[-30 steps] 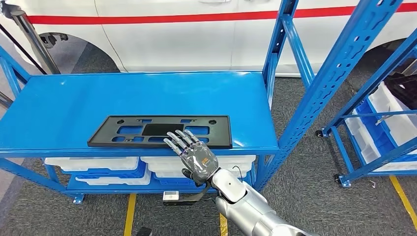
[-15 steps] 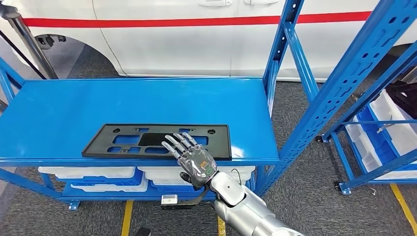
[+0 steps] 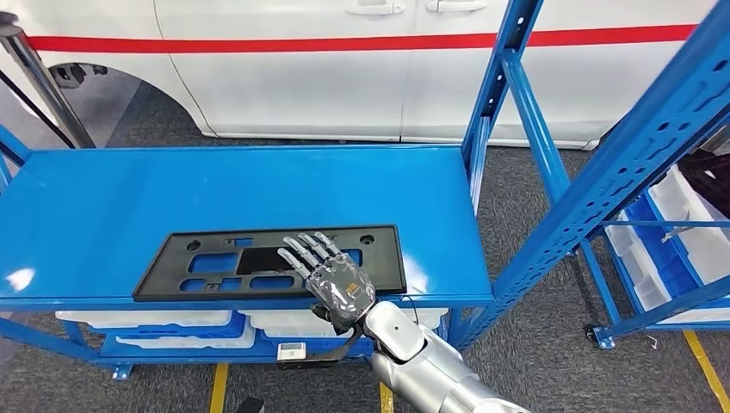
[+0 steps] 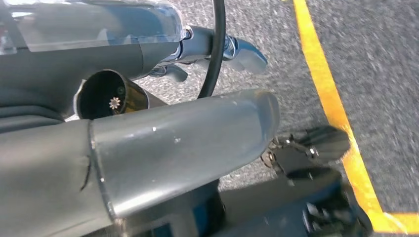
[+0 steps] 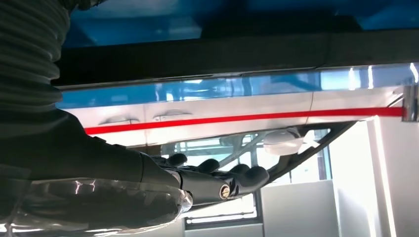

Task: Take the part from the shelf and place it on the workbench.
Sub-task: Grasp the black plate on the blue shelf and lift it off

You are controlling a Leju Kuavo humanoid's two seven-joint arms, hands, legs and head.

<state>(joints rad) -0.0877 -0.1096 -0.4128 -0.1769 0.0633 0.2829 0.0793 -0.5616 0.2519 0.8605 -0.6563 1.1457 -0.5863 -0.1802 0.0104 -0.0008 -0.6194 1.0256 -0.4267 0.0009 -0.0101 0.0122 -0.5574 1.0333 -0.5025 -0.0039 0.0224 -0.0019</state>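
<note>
One right hand [image 3: 336,280], fingers spread and holding nothing, hovers over the black plate frame [image 3: 215,265] lying on the blue shelf [image 3: 103,198].

Blue shelf top [image 3: 129,202] — flat, glossy metal, framed by perforated blue uprights [image 3: 504,77] at its far right corner. One item lies directly on it: a flat black plastic part [image 3: 215,262], long and rectangular with cut-out windows and small round holes, set along the near edge, right of centre. Lower tier under the top carries white bins [image 3: 146,320] over blue ones. The rack stands on grey carpeted floor [image 3: 534,344] — yellow line markings [image 3: 217,391] run across it near the rack's feet.
</note>
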